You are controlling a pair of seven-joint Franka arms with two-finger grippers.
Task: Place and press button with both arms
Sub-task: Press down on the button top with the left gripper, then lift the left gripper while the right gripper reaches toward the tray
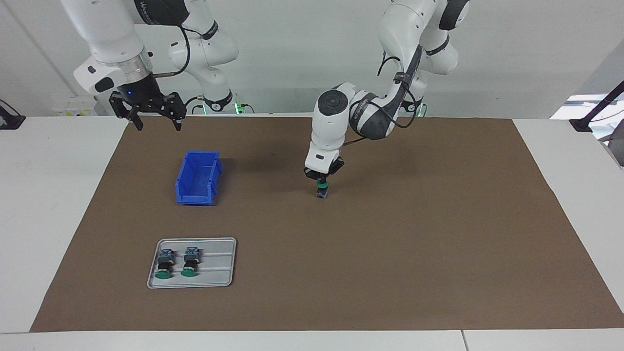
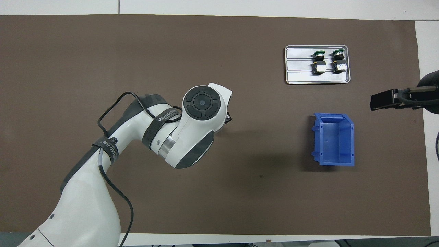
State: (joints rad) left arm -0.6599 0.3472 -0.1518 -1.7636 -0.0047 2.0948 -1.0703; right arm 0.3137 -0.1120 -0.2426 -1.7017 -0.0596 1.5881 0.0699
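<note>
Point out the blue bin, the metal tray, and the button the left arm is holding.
blue bin [image 1: 187, 197]: facing view, its front wall.
metal tray [image 1: 219, 263]: facing view, bare floor beside two buttons.
button [image 1: 321, 186]: facing view, green cap under the left end effector.

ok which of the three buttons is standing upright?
The button under the left end effector, mid-mat. The two buttons in the tray lie on their sides.

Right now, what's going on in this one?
The left end effector is down on a green-capped button standing upright on the brown mat mid-table, apparently pressing or gripping its cap. The right end effector waits open, in the air near the blue bin. Two more buttons lie in the tray.
</note>
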